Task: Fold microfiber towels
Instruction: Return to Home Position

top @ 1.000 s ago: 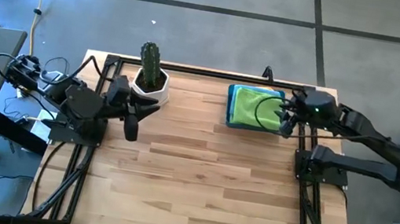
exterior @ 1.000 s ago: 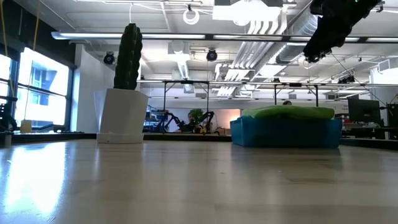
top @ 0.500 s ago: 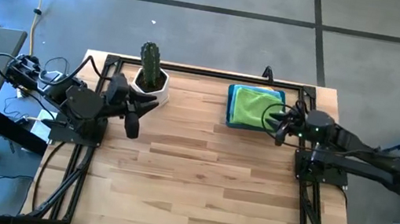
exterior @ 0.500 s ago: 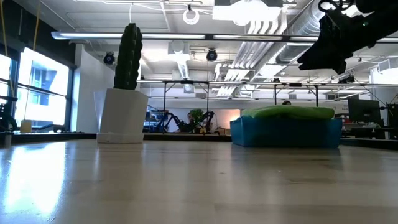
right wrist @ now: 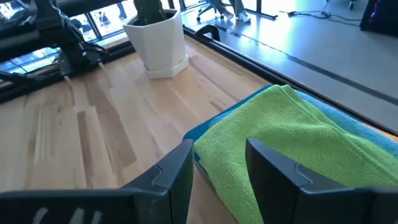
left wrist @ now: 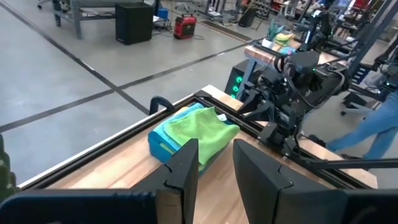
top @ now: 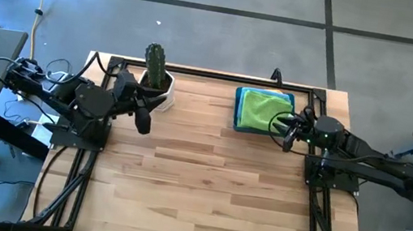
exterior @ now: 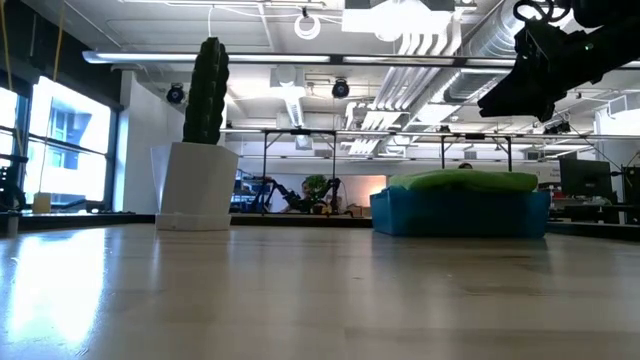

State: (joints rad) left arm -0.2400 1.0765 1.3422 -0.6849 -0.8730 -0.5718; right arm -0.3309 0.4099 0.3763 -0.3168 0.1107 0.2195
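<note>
Open worktop (top: 204, 189) everywhere but the far edge, where the potted cactus (top: 154, 76) and the blue bin (top: 236, 112) piled with microfiber towels (top: 266, 110) stand.

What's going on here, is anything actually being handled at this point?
Nothing is held right now. A folded green towel lies on top in the blue bin at the table's far edge, on the right arm's side. The right gripper hangs open beside the bin, above the tabletop. The left gripper is open too, near the potted cactus. No other towel shows on the table, so the folding looks finished.
</note>
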